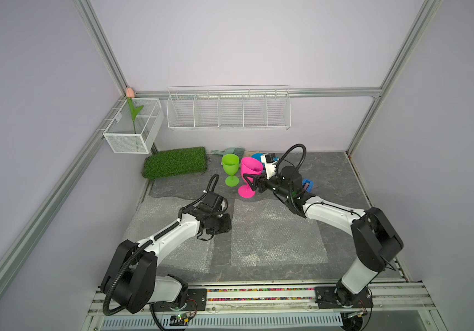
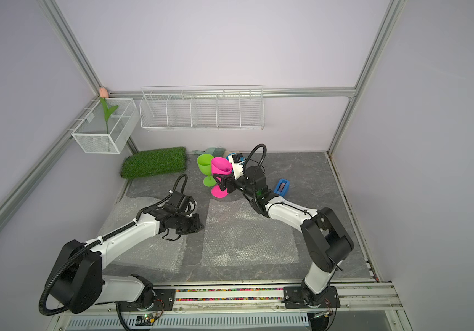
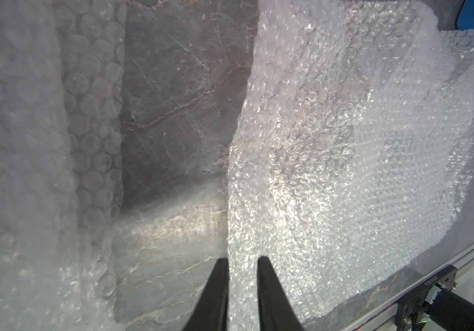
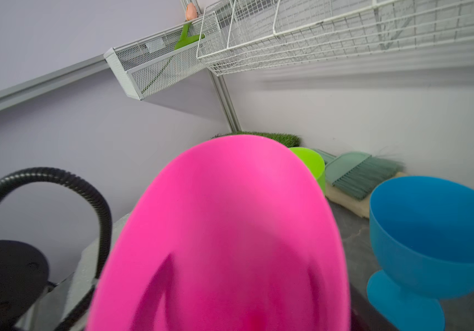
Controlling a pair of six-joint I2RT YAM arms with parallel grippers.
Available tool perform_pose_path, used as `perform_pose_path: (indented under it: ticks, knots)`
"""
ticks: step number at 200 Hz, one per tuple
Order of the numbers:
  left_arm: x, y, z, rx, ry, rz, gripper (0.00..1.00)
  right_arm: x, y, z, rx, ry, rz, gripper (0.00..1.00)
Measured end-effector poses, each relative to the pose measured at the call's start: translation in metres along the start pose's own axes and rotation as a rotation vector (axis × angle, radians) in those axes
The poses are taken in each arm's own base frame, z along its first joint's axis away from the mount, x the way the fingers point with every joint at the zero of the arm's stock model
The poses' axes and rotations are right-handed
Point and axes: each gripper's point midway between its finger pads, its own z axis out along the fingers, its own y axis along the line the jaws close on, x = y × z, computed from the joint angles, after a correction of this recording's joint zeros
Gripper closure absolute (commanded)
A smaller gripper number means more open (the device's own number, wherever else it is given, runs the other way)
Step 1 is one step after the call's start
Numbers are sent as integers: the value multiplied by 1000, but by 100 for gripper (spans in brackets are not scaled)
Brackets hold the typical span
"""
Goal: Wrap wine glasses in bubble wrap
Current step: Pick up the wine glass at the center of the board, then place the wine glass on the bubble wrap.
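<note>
Right wrist view is filled by the pink goblet (image 4: 224,229), upright, mouth up, long axis near vertical, at 12 o'clock of the bubble wrap (image 1: 278,232). Seemingly pickup: right claw (image 1: 247,180) straddles its bowl; whether clamped, I cannot tell. Next, set it down on the sheet. Left claw (image 3: 243,266) stands narrowly apart.

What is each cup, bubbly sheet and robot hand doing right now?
pink goblet: lifted off the table, jaws either side of it.
green goblet: upright, untouched.
blue goblet: upright, untouched.
bubble wrap sheets: lying flat.
left gripper: slightly open at a sheet's edge.
right gripper: around the pink goblet, grip unclear.
</note>
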Motion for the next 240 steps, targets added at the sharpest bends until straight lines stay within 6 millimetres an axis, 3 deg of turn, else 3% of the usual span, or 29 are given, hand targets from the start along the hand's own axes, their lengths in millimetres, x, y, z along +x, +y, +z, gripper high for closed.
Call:
perform_pose_path:
  ticks: [23, 53, 106, 140, 178, 240]
  knots:
    - [-1, 2, 1, -3, 1, 13, 77, 8, 9, -20, 7, 95, 114, 27]
    - [1, 3, 4, 3, 14, 21, 76, 38, 20, -45, 19, 266, 287, 32]
    - [6, 0, 13, 73, 37, 14, 73, 129, 44, -75, 19, 598, 592, 35]
    - [14, 6, 22, 77, 66, -1, 72, 164, 58, -73, -10, 736, 712, 35]
    - [16, 7, 25, 94, 68, -5, 71, 205, 50, -68, 42, 846, 807, 35]
    - [20, 7, 33, 117, 79, -6, 71, 230, 41, -57, 93, 908, 875, 38]
